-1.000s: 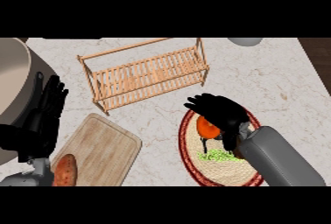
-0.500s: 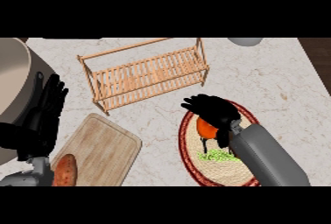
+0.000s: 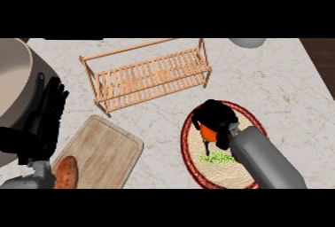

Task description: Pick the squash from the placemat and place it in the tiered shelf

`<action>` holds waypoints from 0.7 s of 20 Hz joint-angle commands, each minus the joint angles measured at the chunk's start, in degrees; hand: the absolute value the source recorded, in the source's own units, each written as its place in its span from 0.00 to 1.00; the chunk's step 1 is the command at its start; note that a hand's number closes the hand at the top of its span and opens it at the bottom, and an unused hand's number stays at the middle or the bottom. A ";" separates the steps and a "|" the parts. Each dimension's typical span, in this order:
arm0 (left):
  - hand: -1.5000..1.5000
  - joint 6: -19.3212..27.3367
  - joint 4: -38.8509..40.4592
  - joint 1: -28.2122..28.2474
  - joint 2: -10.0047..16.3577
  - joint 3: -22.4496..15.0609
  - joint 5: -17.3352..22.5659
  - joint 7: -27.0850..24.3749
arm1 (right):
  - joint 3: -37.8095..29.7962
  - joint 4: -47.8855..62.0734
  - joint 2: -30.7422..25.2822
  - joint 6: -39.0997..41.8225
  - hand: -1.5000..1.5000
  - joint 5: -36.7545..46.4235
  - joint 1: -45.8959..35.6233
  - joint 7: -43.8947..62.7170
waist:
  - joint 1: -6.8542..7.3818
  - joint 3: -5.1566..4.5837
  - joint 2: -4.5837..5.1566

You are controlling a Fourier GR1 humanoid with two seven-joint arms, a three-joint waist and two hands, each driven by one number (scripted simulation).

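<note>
1. White marbled worktop (image 3: 281,88) fills the head view. A natural-wood slatted tiered shelf (image 3: 147,76) stands at 11–12 o'clock from centre, its long side tilted, the right end higher in the view.
2. A round woven placemat with a red rim (image 3: 212,170) lies at 4–5 o'clock, well apart from the shelf.
3. The right robot hand (image 3: 216,116), black, comes in on its grey forearm from 5 o'clock. It sits over the 11 o'clock part of the placemat.
4. Right robot hand state: fingers curled down round the orange squash (image 3: 208,132), holding it. Only a patch of orange shows under the fingers.
5. The squash is above the placemat's upper-left part, inside the rim. Cannot tell whether it touches the mat or is raised off it.
6. A small green leafy item (image 3: 219,158) lies on the placemat at 6 o'clock from the squash, just beside the forearm.
7. The left robot hand (image 3: 46,113), black, shows at 9 o'clock near the view's left edge. It is open, fingers straight and pointing to 12 o'clock, holding nothing.
8. A light wooden cutting board with rounded corners (image 3: 104,150) lies at 8 o'clock. A reddish-brown oblong vegetable (image 3: 65,173) rests on its lower-left end.
9. A large beige round vessel (image 3: 12,84) is cut by the left edge at 9–10 o'clock.
10. A grey bowl (image 3: 247,42) is partly visible at the top edge, at 1 o'clock.
</note>
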 commanded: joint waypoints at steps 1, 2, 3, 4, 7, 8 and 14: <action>0.50 -0.63 -0.17 -2.28 0.73 1.15 0.29 2.66 | -0.23 6.53 2.40 -7.84 1.00 3.98 -1.21 -2.56 | 0.11 0.30 0.51; 0.50 0.97 -2.61 0.04 -0.76 -0.29 -1.25 2.86 | -0.51 -3.05 -0.61 -5.27 1.00 2.60 3.06 -3.05 | -0.28 0.29 0.34; 0.50 -0.65 1.85 -2.41 -0.38 1.42 0.59 1.30 | -0.70 -4.12 -0.16 -4.34 1.00 2.84 3.14 -3.31 | -0.39 0.28 0.38; 0.50 0.09 -0.30 -0.99 -0.09 1.05 -0.68 1.18 | -0.76 -6.86 4.39 -0.91 1.00 2.92 4.18 5.30 | -0.45 0.27 0.29; 0.50 -0.93 1.45 -1.42 0.78 1.61 0.35 1.30 | 1.83 -8.65 11.53 -0.51 1.00 1.19 8.77 24.03 | -0.96 0.22 0.06; 0.50 1.08 1.12 -1.70 -0.92 0.20 -1.34 1.26 | 3.45 -9.72 11.60 -1.65 1.00 -0.94 11.20 28.57 | -0.90 0.27 -0.01; 0.50 -1.28 0.56 -2.20 -0.16 0.06 0.33 1.44 | 14.93 -21.83 11.76 -5.24 1.00 -13.10 16.28 47.90 | 0.99 0.32 0.14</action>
